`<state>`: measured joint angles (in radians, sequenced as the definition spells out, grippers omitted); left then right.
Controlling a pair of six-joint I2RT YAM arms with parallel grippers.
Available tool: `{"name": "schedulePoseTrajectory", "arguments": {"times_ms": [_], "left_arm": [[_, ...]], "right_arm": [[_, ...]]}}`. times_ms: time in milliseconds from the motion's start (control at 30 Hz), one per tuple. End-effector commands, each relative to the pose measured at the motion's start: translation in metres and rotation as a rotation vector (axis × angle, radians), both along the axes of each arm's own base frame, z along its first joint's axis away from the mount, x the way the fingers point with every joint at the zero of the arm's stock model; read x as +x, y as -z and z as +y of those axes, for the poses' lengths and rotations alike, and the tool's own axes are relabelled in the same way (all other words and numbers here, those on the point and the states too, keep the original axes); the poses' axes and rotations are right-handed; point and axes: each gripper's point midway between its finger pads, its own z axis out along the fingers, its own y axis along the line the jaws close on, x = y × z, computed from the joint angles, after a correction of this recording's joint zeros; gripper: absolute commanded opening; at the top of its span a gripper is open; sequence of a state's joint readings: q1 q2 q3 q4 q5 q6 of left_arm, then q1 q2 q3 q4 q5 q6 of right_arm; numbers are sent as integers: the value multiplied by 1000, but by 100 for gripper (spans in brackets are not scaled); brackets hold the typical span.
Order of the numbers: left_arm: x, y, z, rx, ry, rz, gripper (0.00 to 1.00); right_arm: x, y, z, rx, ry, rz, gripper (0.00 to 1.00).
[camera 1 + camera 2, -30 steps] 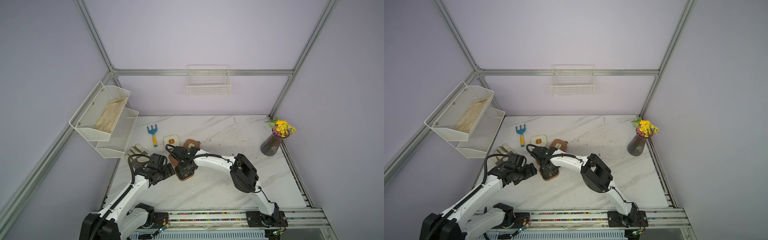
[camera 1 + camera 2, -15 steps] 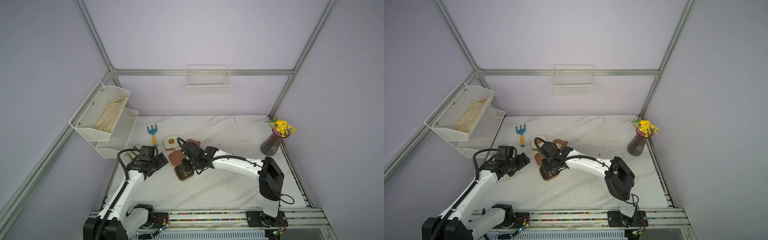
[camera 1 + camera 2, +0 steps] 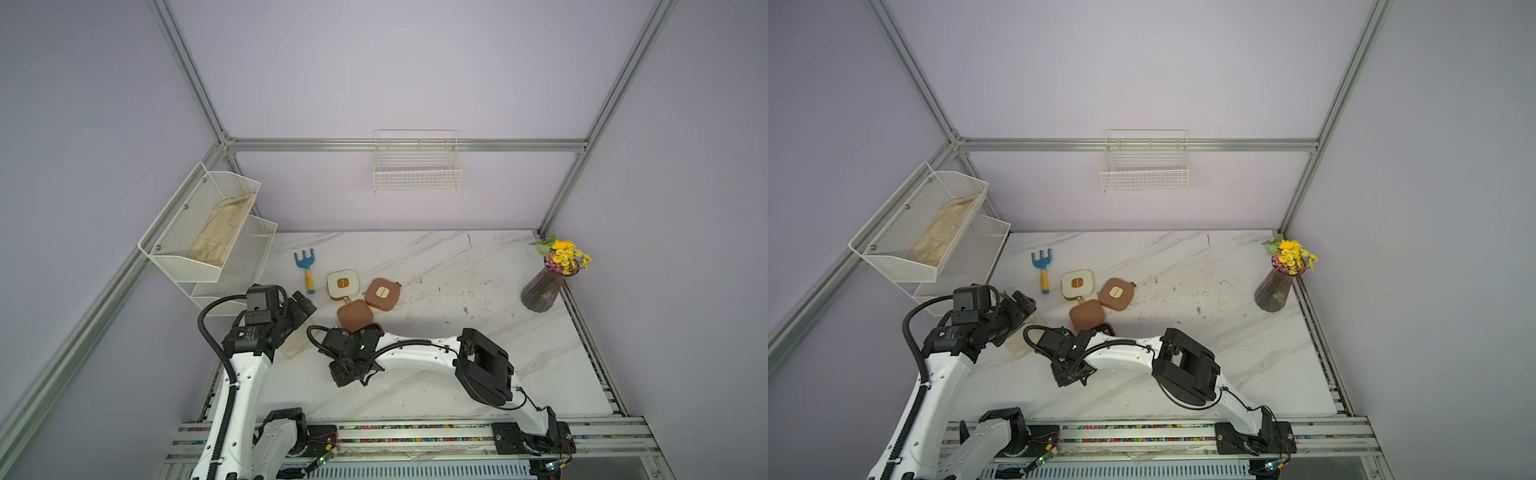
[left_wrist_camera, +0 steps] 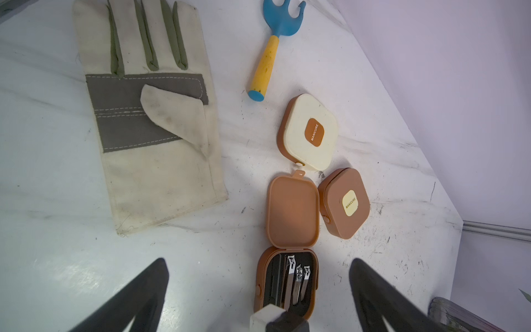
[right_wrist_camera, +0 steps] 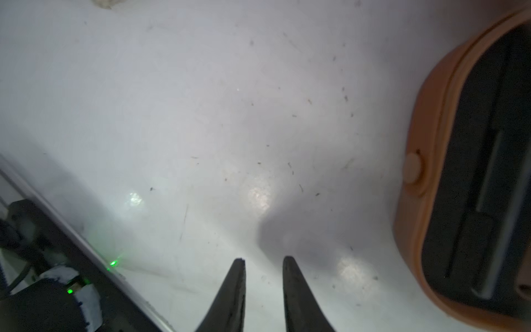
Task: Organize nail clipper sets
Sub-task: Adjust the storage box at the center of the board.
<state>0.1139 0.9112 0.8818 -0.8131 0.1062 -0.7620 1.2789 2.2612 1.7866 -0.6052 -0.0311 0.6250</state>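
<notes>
open brown case (image 3: 354,314) lies at 6 o'clock of the cream case (image 3: 343,284) in both top views, left end effector (image 4: 258,260) spread empty, right end effector (image 5: 264,259) barely parted (also empty): I'd pin the tray (image 4: 287,290), fold the lid (image 4: 293,212) over, press at the latch (image 5: 412,172).

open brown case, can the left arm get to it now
probably yes: the open brown case sits just ahead of the wide-open left fingers with bare table between; the right arm overhangs one end, though

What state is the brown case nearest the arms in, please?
Open: the case has its lid folded back flat; clippers show inside.
</notes>
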Motion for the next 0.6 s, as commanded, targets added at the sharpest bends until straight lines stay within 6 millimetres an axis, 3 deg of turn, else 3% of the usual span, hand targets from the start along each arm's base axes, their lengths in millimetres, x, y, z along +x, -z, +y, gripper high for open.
{"name": "schedulePoseTrajectory", "arguments": {"times_ms": [0, 233, 567], "left_arm": [[3, -26, -9, -16, 60, -65, 97], [-3, -27, -12, -11, 85, -81, 96], [-8, -20, -22, -47, 137, -59, 96]], "right_arm": [[24, 15, -22, -106, 72, -97, 26], [45, 21, -35, -189, 69, -206, 25], [68, 7, -103, -321, 125, -290, 25]]}}
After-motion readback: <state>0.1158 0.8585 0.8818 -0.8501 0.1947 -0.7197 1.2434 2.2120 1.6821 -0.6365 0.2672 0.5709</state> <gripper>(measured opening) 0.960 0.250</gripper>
